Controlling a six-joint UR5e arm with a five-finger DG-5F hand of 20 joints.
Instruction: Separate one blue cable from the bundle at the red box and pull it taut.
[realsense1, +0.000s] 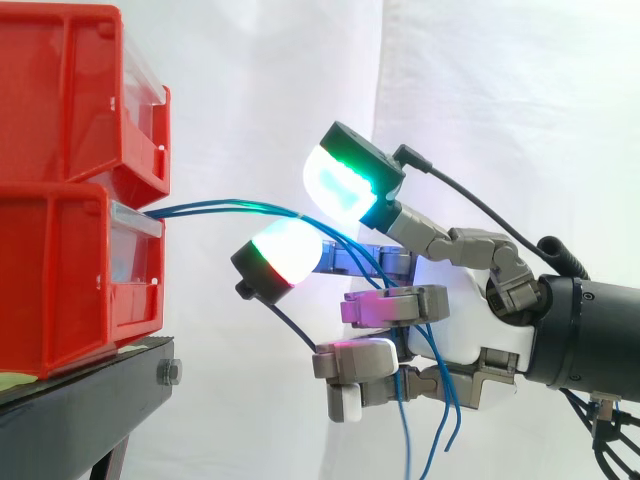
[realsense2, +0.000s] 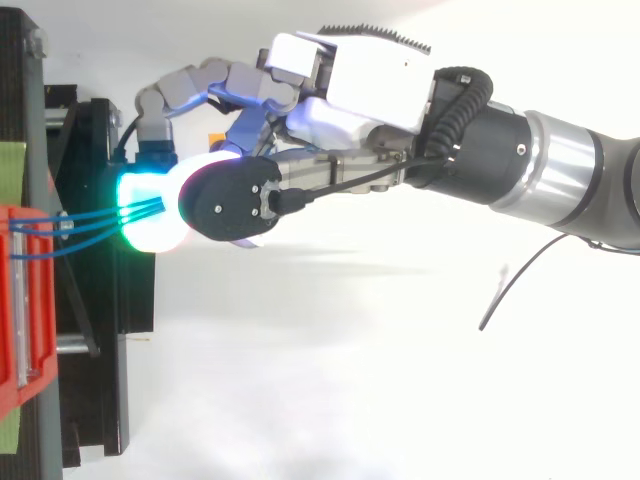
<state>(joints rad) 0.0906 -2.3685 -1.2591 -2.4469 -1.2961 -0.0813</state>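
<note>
At front lip of lower red bin (realsense1: 60, 290), on black stand (realsense1: 90, 400), the blue cables (realsense1: 230, 207) come out as a few strands and run roughly level toward the hand (realsense1: 465, 300), which sits w/ its fingertips just off the bin's open side. Long axis of the strands = bin-to-hand line, so the pull needs to go straight back along it, away from the bin. Hand is clasped on the cables: strands pass btwn upper green-white pad (realsense1: 340, 182) and lower red-white pad (realsense1: 288, 250), then thread thru the curled lower fingers; loose ends hang down past the palm. Top view shows approx three strands (realsense2: 90, 222) fanning from bin into the glow, so prob. the whole bundle is caught, not one. Can't tell if a single strand is isolated. Span bows slightly, i.e. not taut yet.
</note>
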